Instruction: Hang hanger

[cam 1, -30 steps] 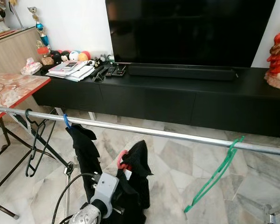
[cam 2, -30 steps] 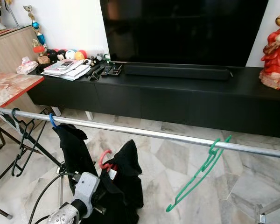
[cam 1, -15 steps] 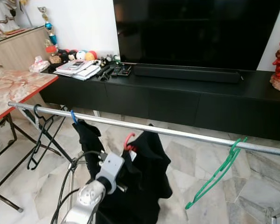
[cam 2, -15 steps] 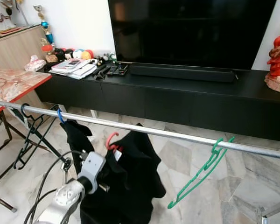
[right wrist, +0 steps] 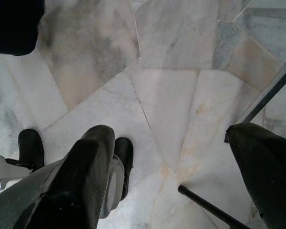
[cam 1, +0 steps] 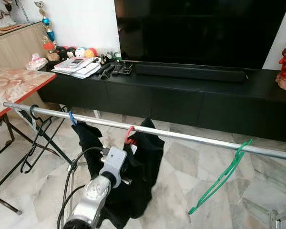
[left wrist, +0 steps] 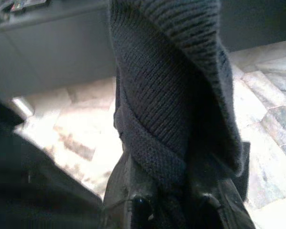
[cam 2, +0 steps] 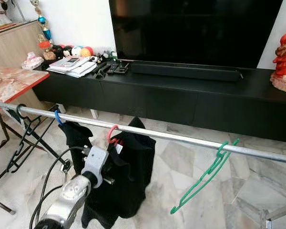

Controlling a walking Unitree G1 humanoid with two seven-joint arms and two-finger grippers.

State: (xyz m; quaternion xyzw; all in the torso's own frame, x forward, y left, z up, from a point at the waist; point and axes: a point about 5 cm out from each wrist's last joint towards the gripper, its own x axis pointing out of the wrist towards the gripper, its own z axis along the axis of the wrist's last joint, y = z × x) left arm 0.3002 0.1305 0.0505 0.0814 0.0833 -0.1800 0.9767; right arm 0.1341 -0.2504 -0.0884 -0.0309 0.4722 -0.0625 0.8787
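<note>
Left end effector [left wrist: 169, 210]: I've got it clamped on the black knit garment [cam 1: 138, 176]; the wrist view shows the wool pinched between both fingers.
Red hanger [cam 1: 129, 135]: its hook is still in front of the metal rail [cam 1: 190, 137], just above and ahead of my left end effector, with the garment draped from it.
Progress: I judge the hook isn't on yet, so the hanging itself isn't done; what's left is getting the hook over the rail, then letting go and backing the arm out.
Not sure: how close the hook is to the rail, the cloth hides part of it.
Neighbours on the rail: blue hanger [cam 1: 72, 118] with another dark garment just to the left of my end effector, black hanger [cam 1: 33, 138] further left, green hanger [cam 1: 221, 177] well off to the right, tilted.
Right end effector [right wrist: 178, 176]: fingers apart, holding nothing, pointed down at the marble floor [right wrist: 167, 95].
Risk: a snagged thread could drag the hanger off as I release.
</note>
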